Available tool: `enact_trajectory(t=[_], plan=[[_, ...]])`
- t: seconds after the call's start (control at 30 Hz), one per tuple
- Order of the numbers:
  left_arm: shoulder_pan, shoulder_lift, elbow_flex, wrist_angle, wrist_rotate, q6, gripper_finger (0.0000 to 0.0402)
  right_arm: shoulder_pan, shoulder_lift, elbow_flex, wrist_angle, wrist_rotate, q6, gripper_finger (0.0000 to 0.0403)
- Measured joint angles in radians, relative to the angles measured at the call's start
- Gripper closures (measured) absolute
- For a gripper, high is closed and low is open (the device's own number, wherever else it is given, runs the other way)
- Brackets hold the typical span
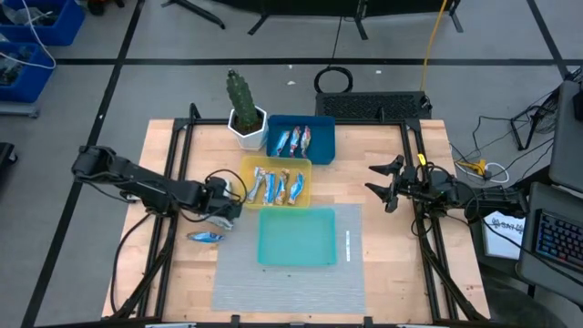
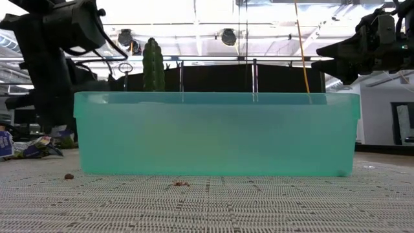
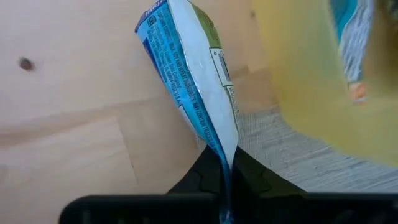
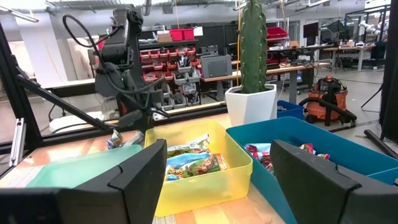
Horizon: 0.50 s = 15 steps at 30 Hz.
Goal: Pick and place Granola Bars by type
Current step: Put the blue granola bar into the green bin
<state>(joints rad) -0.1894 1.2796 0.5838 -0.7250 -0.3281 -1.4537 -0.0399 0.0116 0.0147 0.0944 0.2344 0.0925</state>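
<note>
Wood tabletop (image 1: 383, 264) with a grey woven mat (image 1: 287, 282) under the teal tray (image 1: 297, 237), which looks empty from above. Behind it sits the yellow tray (image 1: 250, 167) holding four Granola Bars (image 1: 277, 188); behind that, the blue tray (image 1: 321, 141) with more bars, and a potted cactus (image 1: 242, 102) just beside its left end. Left gripper (image 1: 225, 206) is at the yellow tray's left-front corner, fingers pinched on the end of a blue-and-white bar (image 3: 189, 81) that sticks up out of the jaws; print on its wrapper is too small to read. One loose bar (image 1: 205, 237) lies on the wood just in front of that gripper, left of the teal tray. Right gripper (image 1: 387, 181) hangs over the table's right side, fingers spread wide, holding nothing. Teal tray wall blocks most of the low view.
</note>
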Motion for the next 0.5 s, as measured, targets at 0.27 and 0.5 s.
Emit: enact_trajectory(t=[0.27, 0.5], plan=[[0.000, -0.136, 0.001, -0.144, -0.043, -0.069, 0.0392, 0.000, 0.000, 0.000, 0.000, 0.000, 0.000, 0.0124], [0.000, -0.269, 0.002, -0.188, -0.049, -0.075, 0.0392, 0.000, 0.000, 0.000, 0.000, 0.000, 0.000, 0.0124]])
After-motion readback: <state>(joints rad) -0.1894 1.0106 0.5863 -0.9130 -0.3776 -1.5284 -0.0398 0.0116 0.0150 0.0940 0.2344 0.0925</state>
